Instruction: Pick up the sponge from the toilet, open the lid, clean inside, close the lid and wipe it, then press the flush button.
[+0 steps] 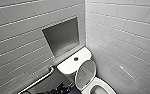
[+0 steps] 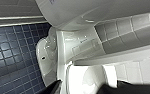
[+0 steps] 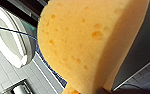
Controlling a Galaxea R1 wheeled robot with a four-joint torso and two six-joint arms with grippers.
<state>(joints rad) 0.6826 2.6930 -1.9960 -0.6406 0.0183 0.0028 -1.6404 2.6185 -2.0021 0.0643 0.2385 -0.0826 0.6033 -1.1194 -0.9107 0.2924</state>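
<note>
The white toilet (image 1: 73,63) stands in the tiled corner. Its lid (image 1: 85,74) is raised and leans back against the cistern, above the oval seat (image 1: 102,88). The round dark flush button (image 1: 76,59) sits in the middle of the cistern top. The orange-yellow sponge (image 3: 86,45) shows very large and close in the right wrist view, with my right gripper shut on it; a white oval part of the toilet (image 3: 9,37) lies behind it. My left gripper (image 2: 91,89) is open, with dark fingertips (image 2: 53,88) beside the toilet's white base (image 2: 66,50), holding nothing.
A metal grab bar (image 1: 38,80) runs along the left wall below a recessed niche (image 1: 62,36). Grey tiled walls close in on both sides. Dark blue mosaic floor (image 2: 13,57) lies beside the toilet's foot. Dark arm parts (image 1: 61,89) show at the lower edge of the head view.
</note>
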